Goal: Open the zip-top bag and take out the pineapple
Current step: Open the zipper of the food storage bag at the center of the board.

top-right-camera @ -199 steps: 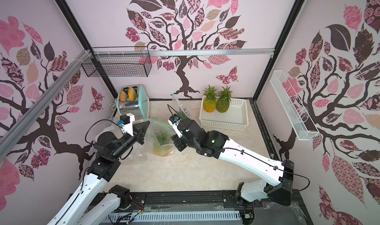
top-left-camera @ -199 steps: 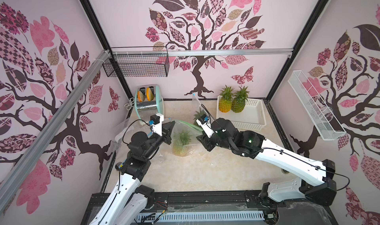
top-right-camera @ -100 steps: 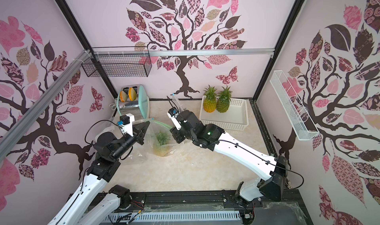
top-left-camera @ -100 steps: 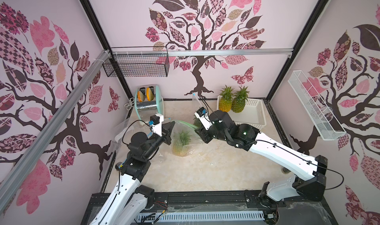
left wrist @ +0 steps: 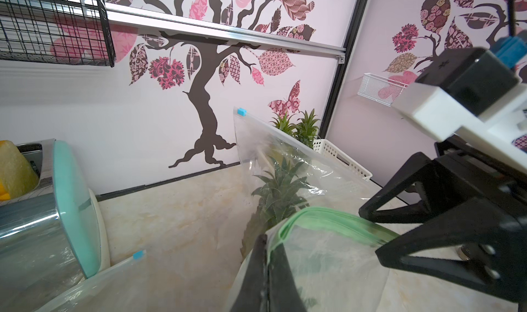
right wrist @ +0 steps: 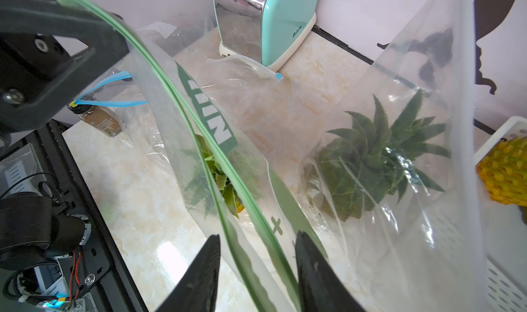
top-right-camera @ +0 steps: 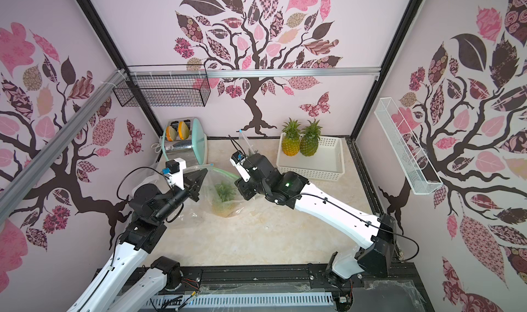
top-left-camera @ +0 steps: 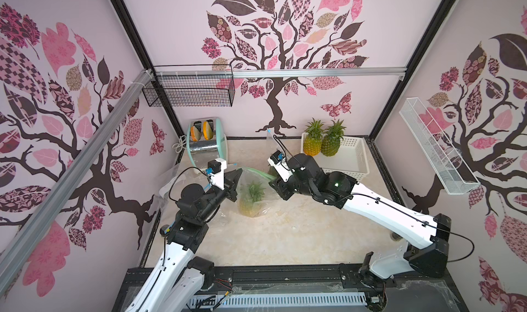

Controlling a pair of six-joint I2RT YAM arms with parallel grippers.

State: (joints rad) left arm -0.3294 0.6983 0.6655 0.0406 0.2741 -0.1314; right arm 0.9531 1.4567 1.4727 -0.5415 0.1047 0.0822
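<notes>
1. The left arm rises from the front edge of the bench, well in front of the toaster. Its elbow is bent and its black wrist reaches up and forward toward the toaster
2. The left hand is closed tight. Its two black fingers press flat together on the end of the zip-top bag nearer the toaster, pinching the film just below the green zip rim
3. The right arm stretches low and long across the bench from the corner farthest from the toaster. It bends at the wrist so that the right hand tips down over the bag's end farther from the toaster
4. The right hand is part open: its fingers stand apart on either side of the green zip rim, which runs between them, and no pad is seen pressing on the film
5. The bag stands upright on the bench just in front of the toaster, its rim stretched between the two hands. In the right wrist view the two green strips run slightly apart
6. The pineapple sits upright inside the bag, crown up, its base down at the bag's bottom on the bench
7. A second bag stands near the toaster, behind the held one
</notes>
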